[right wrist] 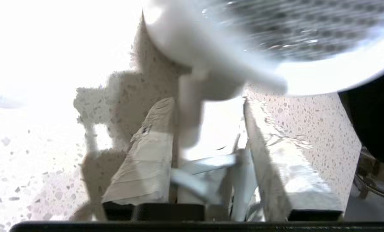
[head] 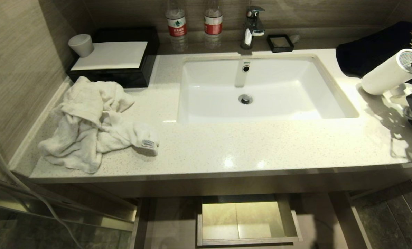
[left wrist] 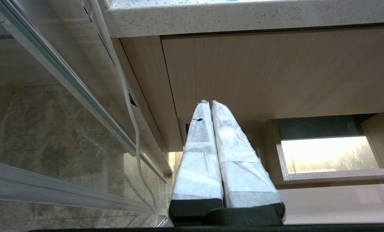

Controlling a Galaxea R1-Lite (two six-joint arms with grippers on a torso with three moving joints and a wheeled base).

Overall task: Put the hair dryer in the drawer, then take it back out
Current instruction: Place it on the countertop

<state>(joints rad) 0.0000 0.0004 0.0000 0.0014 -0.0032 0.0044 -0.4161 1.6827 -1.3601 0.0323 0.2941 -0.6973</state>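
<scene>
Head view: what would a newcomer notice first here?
The white hair dryer at the counter's far right edge, beside a dark bag, with the right gripper around its handle. Next, the crumpled white towel on the counter's left. Below the sink, the drawer stands open, nothing visible inside.

We saw a speckled stone-like countertop with a polished, reflective finish, and a glossy white ceramic sink set into it. The faucet was shiny chromed metal. The hair dryer looked like smooth, matt white plastic, with a fine mesh grille at its end. The towel was soft, rumpled white terry cloth. The drawer showed a pale, matt wood grain. Both the left gripper and the right gripper had fingers wrapped in wrinkled white tape.
</scene>
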